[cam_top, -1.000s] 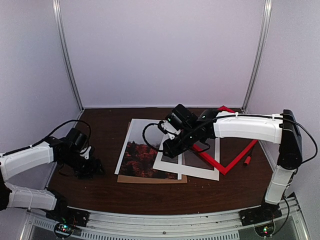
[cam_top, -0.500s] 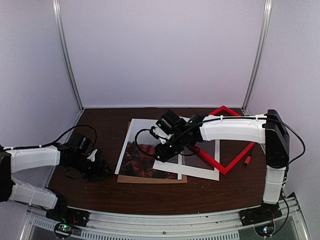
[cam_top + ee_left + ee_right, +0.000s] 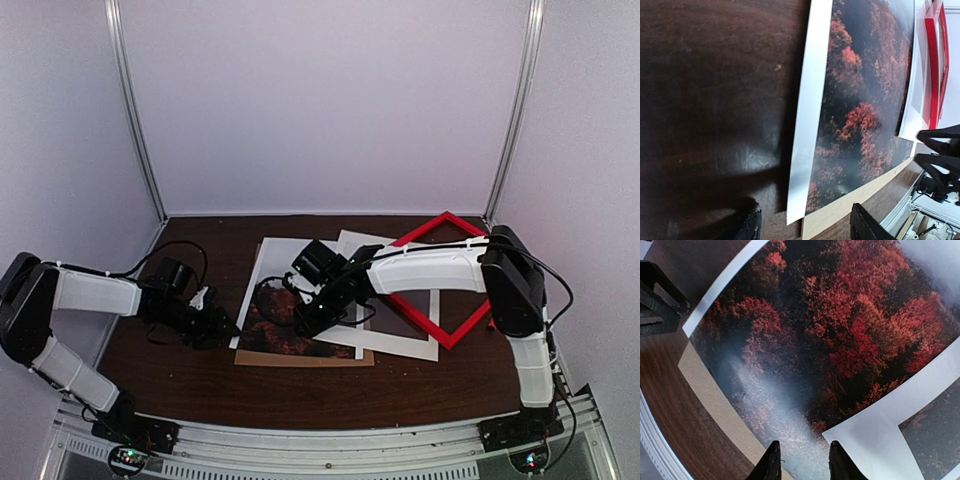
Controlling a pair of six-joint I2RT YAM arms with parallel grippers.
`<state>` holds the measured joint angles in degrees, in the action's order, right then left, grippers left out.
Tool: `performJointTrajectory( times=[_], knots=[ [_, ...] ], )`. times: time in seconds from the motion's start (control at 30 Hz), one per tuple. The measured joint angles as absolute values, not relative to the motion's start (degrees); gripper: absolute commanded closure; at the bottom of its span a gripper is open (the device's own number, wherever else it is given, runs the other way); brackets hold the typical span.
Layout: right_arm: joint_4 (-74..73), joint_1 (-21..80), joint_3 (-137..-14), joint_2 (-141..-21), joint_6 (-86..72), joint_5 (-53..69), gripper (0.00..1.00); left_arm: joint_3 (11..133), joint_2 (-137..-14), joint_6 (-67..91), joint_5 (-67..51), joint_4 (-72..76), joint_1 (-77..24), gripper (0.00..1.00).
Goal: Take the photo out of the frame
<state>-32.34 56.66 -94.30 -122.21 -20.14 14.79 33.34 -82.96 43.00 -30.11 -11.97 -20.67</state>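
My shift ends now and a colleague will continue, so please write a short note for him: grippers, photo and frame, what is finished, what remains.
Left gripper: open, low at the photo's near left corner, holding nothing.
Right gripper: open, close over the photo, holding nothing.
Photo: flat on the brown backing board, white mat overlapping its right side.
Frame: on the right, partly over the mat, photo not inside it.
Done: photo is out of the frame.
Left: probably only drawing it clear of the mat.

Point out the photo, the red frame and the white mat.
photo (image 3: 850,330): right wrist view, on the red treetops.
red frame (image 3: 440,336): top external view, near corner rail.
white mat (image 3: 400,344): top external view, near border.
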Motion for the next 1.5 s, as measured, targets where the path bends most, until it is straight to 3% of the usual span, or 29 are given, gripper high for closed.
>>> performJointTrajectory(
  times=[0.5,1.23,1.4,1.5],
  knots=[
    [-32.4,56.3,-95.1,-126.1,-19.5,14.8,0.72,35.9,-91.1,40.8,-39.2,-4.9,-19.3,0.48],
    [-32.3,56.3,-95.0,-126.1,-19.3,14.5,0.73,36.0,-89.6,44.7,-42.9,-1.5,-19.3,0.57],
    [-32.4,56.3,-95.0,-126.1,-19.3,14.4,0.73,36.2,-91.6,45.5,-43.3,-0.5,-19.5,0.64],
    [-32.4,56.3,-95.0,-126.1,-19.3,14.1,0.74,36.8,-92.7,45.7,-43.3,-0.5,-19.7,0.73]
  ],
)
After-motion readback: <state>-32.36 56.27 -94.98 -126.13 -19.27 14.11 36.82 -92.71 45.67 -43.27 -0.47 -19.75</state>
